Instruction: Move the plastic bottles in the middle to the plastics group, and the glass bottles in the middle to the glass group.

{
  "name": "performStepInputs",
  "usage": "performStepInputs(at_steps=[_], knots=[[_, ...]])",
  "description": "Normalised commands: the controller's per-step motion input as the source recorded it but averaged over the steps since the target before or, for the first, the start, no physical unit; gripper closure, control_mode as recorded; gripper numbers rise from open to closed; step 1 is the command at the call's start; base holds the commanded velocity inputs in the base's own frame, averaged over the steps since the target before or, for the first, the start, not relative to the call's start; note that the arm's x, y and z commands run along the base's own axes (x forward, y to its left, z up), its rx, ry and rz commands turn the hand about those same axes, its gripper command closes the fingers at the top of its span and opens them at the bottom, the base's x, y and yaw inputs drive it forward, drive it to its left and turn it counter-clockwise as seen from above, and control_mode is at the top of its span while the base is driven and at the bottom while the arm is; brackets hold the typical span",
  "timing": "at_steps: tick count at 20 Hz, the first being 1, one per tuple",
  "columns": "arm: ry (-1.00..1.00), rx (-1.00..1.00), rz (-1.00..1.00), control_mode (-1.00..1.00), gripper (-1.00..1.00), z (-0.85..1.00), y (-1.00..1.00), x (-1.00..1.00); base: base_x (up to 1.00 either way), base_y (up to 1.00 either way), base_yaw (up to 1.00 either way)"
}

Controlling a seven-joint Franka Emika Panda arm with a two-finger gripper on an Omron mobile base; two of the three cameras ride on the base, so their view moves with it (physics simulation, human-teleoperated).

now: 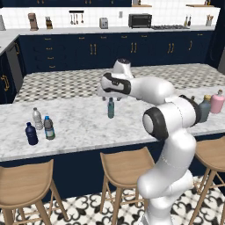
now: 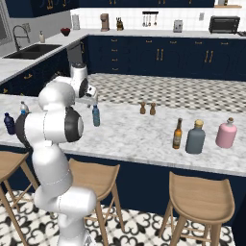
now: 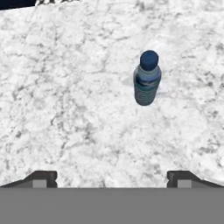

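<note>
Hand view: gripper is seen with jaws spread wide, nothing between them, both tips low in the view and apart from the slim teal-blue bottle, which stands upright on the marble counter further up and slightly right of the midline between the tips.

Left base view: the same teal-blue bottle is seen upright mid-counter, just below the hand, not touched. At the counter's left end three bottles are grouped close together: dark navy bottle at the front left, pale clear bottle behind it, clear bottle with blue cap and dark label just right of both. At the right end the grey-teal bottle and pink bottle are seen side by side, partly hidden by the arm.

Right base view: amber-brown bottle is stood just left of the grey-teal bottle, with the pink bottle further right; all three upright near the front edge. Teal-blue bottle is seen well apart from them, beside the arm's elbow. Two small brown shakers are stood further back on the counter. Wooden stools are lined up under the counter edge
</note>
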Motion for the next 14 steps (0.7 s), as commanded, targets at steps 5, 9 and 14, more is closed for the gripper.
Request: performStepInputs(at_steps=[5, 9, 14], knots=[[0.0, 0.0, 0.33, -1.0, -1.0, -0.28, -0.2, 0.75, 0.0, 0.0, 0.0], [0.0, -0.01, 0.21, -1.0, -1.0, -0.28, -0.15, 0.58, 0.0, 0.0, 0.0], [0.0, -0.03, 0.04, -1.0, -1.0, -0.22, -0.04, 0.55, 0.0, 0.0, 0.0]])
